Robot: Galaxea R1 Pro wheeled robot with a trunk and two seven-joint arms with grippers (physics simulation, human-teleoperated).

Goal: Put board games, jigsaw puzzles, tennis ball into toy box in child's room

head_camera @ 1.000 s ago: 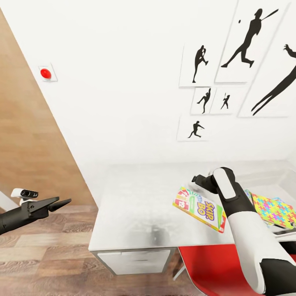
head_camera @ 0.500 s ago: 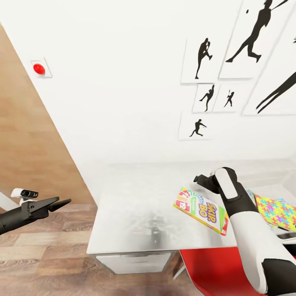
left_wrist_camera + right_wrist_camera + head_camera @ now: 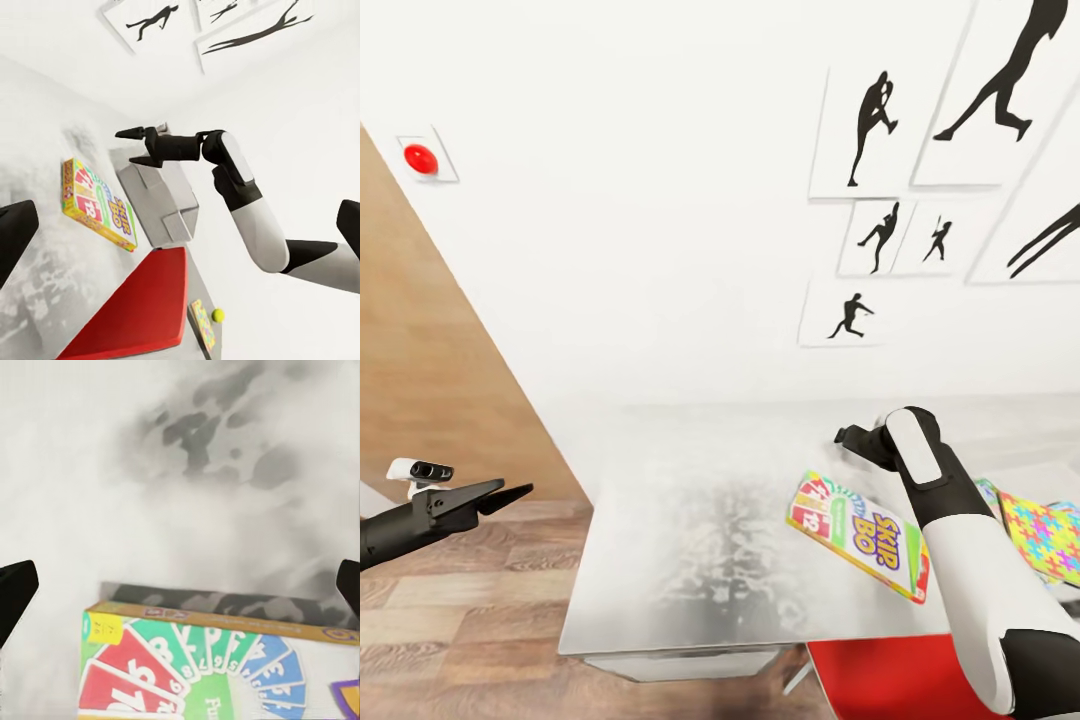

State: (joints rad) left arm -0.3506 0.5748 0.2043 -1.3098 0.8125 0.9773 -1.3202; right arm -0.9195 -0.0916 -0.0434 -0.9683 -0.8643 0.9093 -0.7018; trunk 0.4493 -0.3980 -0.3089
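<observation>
Colourful Skip-Bo box (image 3: 860, 535) lies flat on the grey bench (image 3: 690, 520) just under our right end effector (image 3: 133, 146), whose fingers stand spread and empty, so we should straddle its narrow edge squarely before closing.

Head view looked forward and down over the table (image 3: 700, 520). Right wrist view sat close above the Skip-Bo box (image 3: 217, 675). Left wrist view, farther off, shared both.
</observation>
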